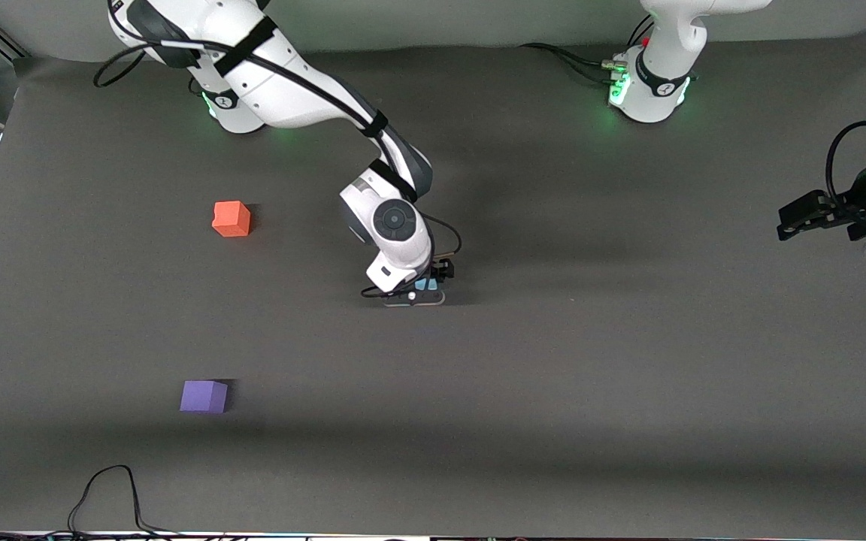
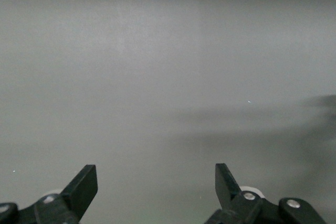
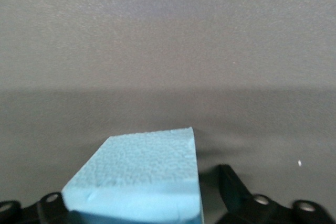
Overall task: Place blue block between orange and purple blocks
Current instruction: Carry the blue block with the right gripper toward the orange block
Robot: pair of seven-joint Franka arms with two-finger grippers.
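The pale blue block (image 1: 426, 285) rests on the dark mat mid-table, mostly covered by my right gripper (image 1: 419, 293), which is lowered around it. In the right wrist view the blue block (image 3: 142, 174) sits between the open jaws, and a gap shows between it and the one visible finger (image 3: 231, 182). The orange block (image 1: 231, 219) lies toward the right arm's end. The purple block (image 1: 204, 396) lies at that same end, nearer the front camera. My left gripper (image 1: 788, 222) (image 2: 156, 177) waits open and empty over the left arm's end of the table.
A black cable (image 1: 113, 492) loops at the table's edge nearest the front camera, below the purple block. The right arm's base (image 1: 237, 113) and the left arm's base (image 1: 651, 94) stand along the edge farthest from that camera.
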